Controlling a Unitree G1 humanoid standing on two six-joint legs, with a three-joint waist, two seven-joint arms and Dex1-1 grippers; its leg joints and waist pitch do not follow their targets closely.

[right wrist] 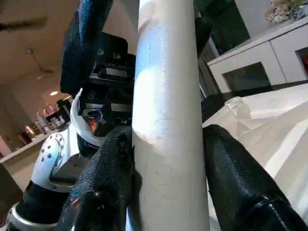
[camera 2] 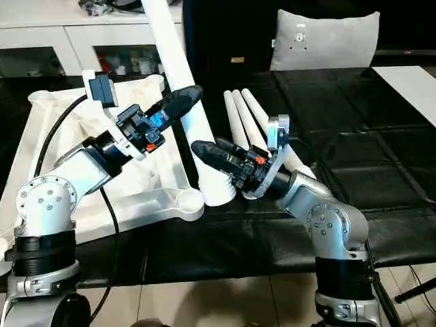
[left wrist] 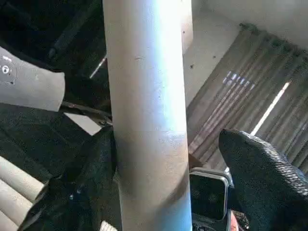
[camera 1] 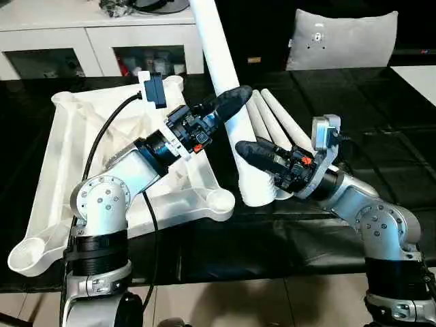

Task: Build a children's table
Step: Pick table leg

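Note:
The white table top [camera 1: 75,150] lies ribbed side up on the left of the black surface. One white leg [camera 1: 218,54] stands tilted, its thick end [camera 1: 257,194] down beside the near corner socket [camera 1: 220,199]. My right gripper [camera 1: 253,146] is shut on the leg low down, and both fingers [right wrist: 110,178] press its sides in the right wrist view. Higher up, my left gripper [camera 1: 235,95] straddles the same leg. One left finger [left wrist: 86,187] touches it; the other stands a little apart. Three more legs [camera 1: 279,119] lie side by side behind the grippers.
A white glass-doored cabinet [camera 1: 95,41] stands behind the table top. A grey cushion [camera 1: 340,37] leans at the back right. The black-covered work surface [camera 1: 381,122] stretches to the right of the legs, and its front edge runs just before my arms.

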